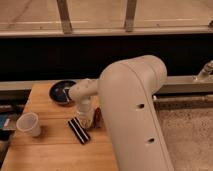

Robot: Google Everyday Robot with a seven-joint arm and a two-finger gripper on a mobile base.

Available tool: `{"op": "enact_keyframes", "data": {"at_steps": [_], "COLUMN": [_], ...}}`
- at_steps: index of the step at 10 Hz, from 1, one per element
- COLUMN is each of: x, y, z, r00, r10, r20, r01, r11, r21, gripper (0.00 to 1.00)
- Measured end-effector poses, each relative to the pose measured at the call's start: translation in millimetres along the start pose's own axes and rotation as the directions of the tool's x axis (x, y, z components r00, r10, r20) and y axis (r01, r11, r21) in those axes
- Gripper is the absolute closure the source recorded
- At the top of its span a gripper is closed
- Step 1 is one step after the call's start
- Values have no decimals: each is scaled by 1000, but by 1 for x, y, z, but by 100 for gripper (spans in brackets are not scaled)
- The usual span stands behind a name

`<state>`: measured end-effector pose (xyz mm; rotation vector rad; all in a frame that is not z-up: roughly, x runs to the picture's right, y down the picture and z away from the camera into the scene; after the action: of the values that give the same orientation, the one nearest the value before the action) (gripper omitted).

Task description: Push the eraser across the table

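Observation:
The eraser (79,130) is a flat black bar with a pale stripe, lying diagonally on the light wooden table (45,150). The white arm reaches down over the table's right part. My gripper (86,119) is at the end of the arm's wrist, just above and right of the eraser's far end, close to it or touching it. Most of the arm's big white body hides the table's right side.
A white cup (28,124) stands at the table's left. A dark bowl (62,92) sits at the back of the table. A small reddish object (97,118) lies beside the wrist. A dark wall and railing run behind.

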<state>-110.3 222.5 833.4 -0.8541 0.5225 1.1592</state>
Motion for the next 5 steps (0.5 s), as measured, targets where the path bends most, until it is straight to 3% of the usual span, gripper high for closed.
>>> {"op": "enact_keyframes", "data": {"at_steps": [2, 5], "x": [7, 10], "y": [6, 16], "z": [8, 9], "r00": [1000, 999], "r10": [-12, -28], "r20": [-21, -24], "r01": [12, 27], "r11": [999, 999], "r21": [-30, -38], "gripper": [100, 100]}}
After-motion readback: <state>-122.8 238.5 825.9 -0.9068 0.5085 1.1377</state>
